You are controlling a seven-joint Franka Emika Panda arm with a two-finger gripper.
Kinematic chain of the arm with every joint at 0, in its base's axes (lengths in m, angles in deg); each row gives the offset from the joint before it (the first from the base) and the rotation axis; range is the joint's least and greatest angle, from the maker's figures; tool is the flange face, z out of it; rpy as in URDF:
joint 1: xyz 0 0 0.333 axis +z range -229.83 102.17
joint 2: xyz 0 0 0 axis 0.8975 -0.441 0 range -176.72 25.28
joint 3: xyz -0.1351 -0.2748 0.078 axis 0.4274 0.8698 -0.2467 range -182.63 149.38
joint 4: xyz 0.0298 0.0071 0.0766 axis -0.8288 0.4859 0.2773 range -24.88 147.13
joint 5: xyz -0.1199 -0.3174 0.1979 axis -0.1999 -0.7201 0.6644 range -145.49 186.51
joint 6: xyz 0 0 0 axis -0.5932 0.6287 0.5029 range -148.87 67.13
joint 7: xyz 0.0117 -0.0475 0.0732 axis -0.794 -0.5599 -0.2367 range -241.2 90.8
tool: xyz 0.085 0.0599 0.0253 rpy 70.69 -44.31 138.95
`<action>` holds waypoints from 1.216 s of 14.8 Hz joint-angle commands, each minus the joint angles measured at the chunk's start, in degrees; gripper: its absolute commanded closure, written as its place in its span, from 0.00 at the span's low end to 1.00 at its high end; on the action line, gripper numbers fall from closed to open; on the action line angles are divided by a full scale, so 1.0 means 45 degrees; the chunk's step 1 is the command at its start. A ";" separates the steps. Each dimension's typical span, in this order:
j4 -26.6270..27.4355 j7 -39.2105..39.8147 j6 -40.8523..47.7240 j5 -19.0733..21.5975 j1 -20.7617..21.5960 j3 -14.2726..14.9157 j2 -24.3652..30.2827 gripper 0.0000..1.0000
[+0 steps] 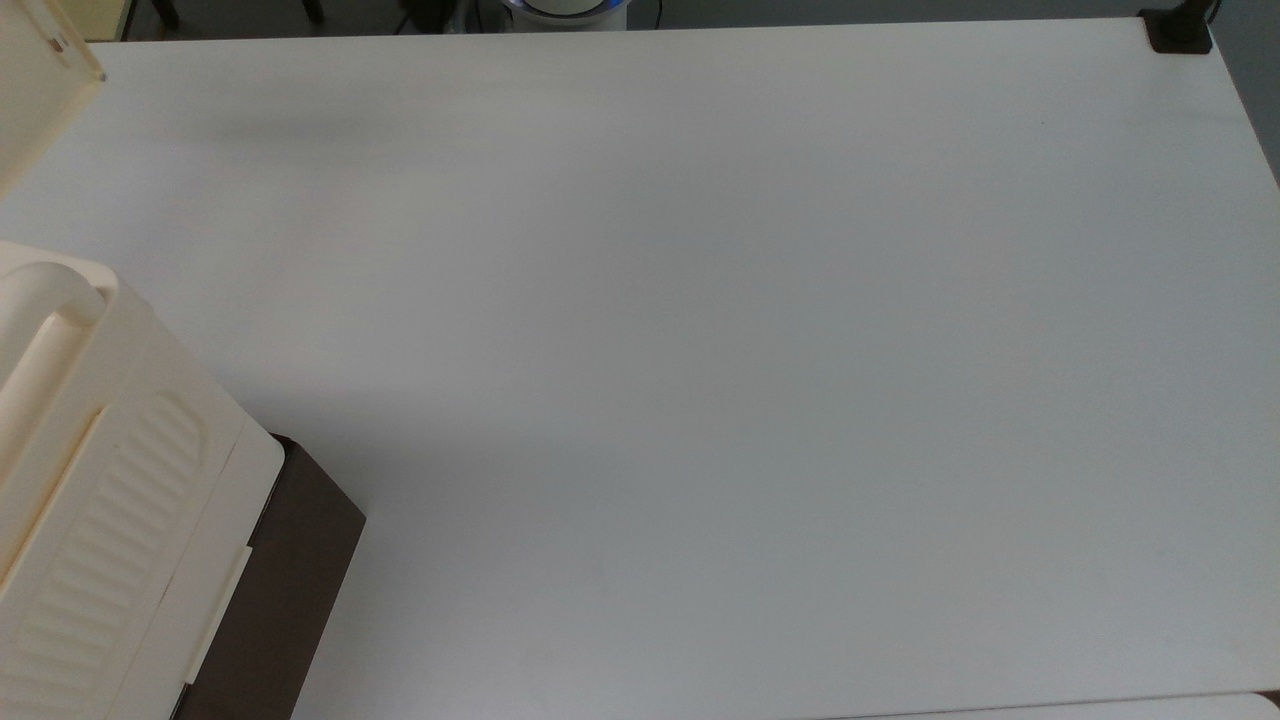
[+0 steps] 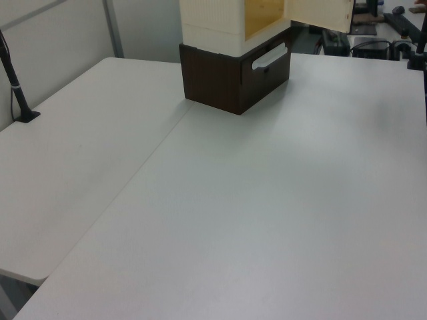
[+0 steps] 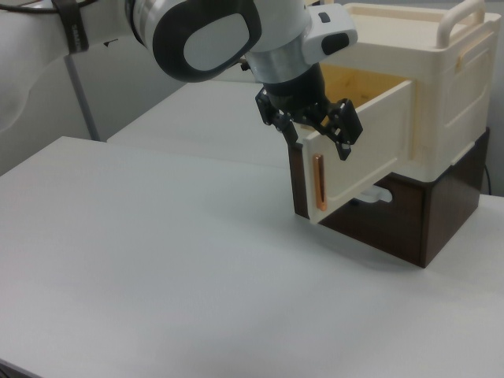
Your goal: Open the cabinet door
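Observation:
The cabinet (image 3: 449, 94) is a cream box with a rounded bar handle on top, standing on a dark brown base (image 3: 409, 216) at the right view's right. Its cabinet door (image 3: 366, 153) stands swung out, showing the yellowish inside, with a copper strip (image 3: 319, 183) near its free edge. My gripper (image 3: 317, 135) hangs over the door's top free corner, open, one finger on each side of the panel. In the top view the cabinet (image 1: 100, 480) is at the lower left and the cabinet door (image 1: 35, 80) at the upper left corner. The left view shows the cabinet door (image 2: 320, 12) at its top.
A wide white table (image 1: 700, 350) stretches away from the cabinet. A black clamp (image 1: 1180, 30) sits at its far right corner in the top view, and a black post (image 2: 17, 87) at the left view's left. The brown base holds a drawer with a white handle (image 2: 269, 57).

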 commanded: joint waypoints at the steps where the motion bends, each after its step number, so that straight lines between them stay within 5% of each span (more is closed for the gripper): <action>1: 0.0155 0.0316 0.0699 -0.0033 -0.0049 0.0058 0.0788 0.00; 10: -0.1018 -0.0013 0.3826 -0.0033 0.0282 -0.0117 0.2252 0.00; 18: -0.0665 -0.6221 0.4022 -0.0287 0.4087 -0.0099 0.2100 0.00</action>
